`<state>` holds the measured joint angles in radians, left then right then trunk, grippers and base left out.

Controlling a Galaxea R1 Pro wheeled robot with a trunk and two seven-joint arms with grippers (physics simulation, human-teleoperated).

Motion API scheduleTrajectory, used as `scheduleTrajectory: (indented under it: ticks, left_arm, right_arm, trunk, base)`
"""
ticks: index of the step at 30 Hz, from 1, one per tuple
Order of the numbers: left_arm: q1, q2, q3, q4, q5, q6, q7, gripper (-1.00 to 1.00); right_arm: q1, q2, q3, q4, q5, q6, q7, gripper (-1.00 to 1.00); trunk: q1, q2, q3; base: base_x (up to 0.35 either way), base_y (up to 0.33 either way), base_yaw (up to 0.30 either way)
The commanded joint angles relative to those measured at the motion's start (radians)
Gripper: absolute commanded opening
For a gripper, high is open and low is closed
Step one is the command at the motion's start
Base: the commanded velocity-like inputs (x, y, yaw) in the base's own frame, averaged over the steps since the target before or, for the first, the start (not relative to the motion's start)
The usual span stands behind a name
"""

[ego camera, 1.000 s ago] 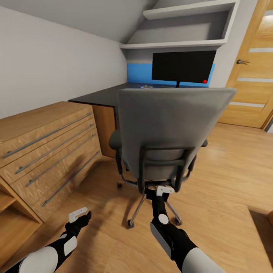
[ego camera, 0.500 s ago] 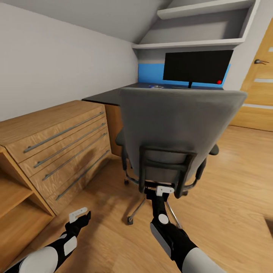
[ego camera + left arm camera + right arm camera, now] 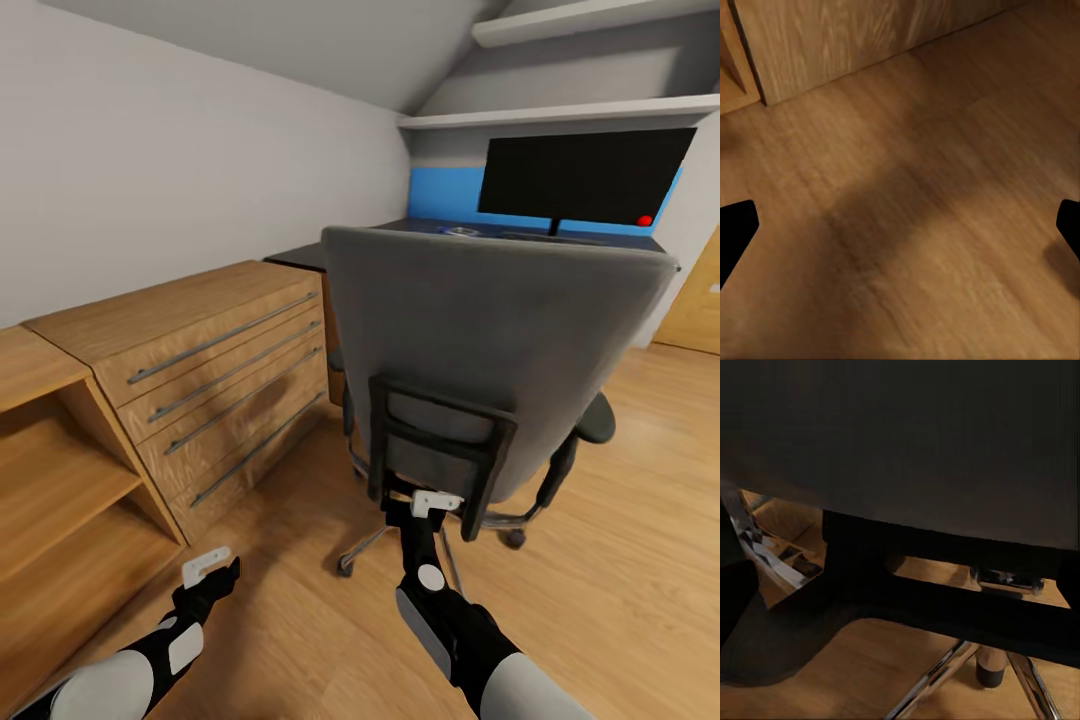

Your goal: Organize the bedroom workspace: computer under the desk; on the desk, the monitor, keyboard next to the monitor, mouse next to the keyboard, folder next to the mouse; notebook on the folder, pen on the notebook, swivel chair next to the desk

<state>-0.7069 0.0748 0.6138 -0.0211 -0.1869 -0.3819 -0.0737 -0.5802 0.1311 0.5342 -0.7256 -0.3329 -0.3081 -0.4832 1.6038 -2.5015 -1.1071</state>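
The swivel chair stands right in front of me with its grey back toward me, hiding its seat and any folder on it. Behind it is the desk with its black top and blue back panel. The black monitor stands on it. My right gripper is open, close behind the chair's black back bracket and above the chrome base. My left gripper hangs open and empty over the wood floor. Computer, keyboard, mouse, notebook and pen are hidden or out of view.
A light wooden chest with long bar handles lines the left wall, and an open wooden shelf unit stands nearer to me. White wall shelves hang above the desk. A wooden door is at the far right.
The whole view has swung, so chair, desk and monitor sit further right and the chest and shelf unit show more. The chair looks closer. Both arms keep their place in the picture.
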Motion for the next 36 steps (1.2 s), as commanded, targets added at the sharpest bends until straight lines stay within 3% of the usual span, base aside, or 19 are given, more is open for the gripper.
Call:
scheduleTrajectory:
  ticks: [1,15,22,27,36]
  left_arm:
    - [0.000,0.000,0.009,0.001,-0.008,-0.003,-0.003,1.00]
    - [-0.001,-0.001,0.009,0.001,-0.008,-0.003,-0.003,1.00]
    - [-0.001,-0.001,0.009,0.001,-0.008,-0.003,-0.003,1.00]
    - [-0.001,-0.002,0.009,0.001,-0.008,-0.002,-0.003,1.00]
    - [-0.001,-0.003,0.009,0.001,-0.008,-0.002,-0.003,1.00]
  right_arm:
    - [-0.001,-0.001,0.006,0.000,-0.009,-0.006,-0.005,1.00]
    - [-0.001,0.000,0.007,0.004,-0.009,-0.006,0.001,1.00]
    - [-0.001,0.002,0.043,0.023,-0.010,-0.006,0.002,1.00]
    - [-0.001,0.004,0.069,0.031,-0.011,-0.006,0.002,1.00]
    - [-0.001,0.008,0.076,0.080,-0.012,-0.019,0.002,1.00]
  trunk:
    - [0.000,0.000,-0.001]
    - [0.000,0.000,-0.001]
    - [0.000,0.000,-0.001]
    - [0.000,0.000,0.000]
    - [0.000,0.000,0.009]
  base:
    - [0.000,0.000,0.121]
    - [-0.267,0.000,0.013]
    - [-0.292,0.109,0.000]
    - [-0.100,0.084,-0.027]
    - [-0.013,0.011,-0.147]
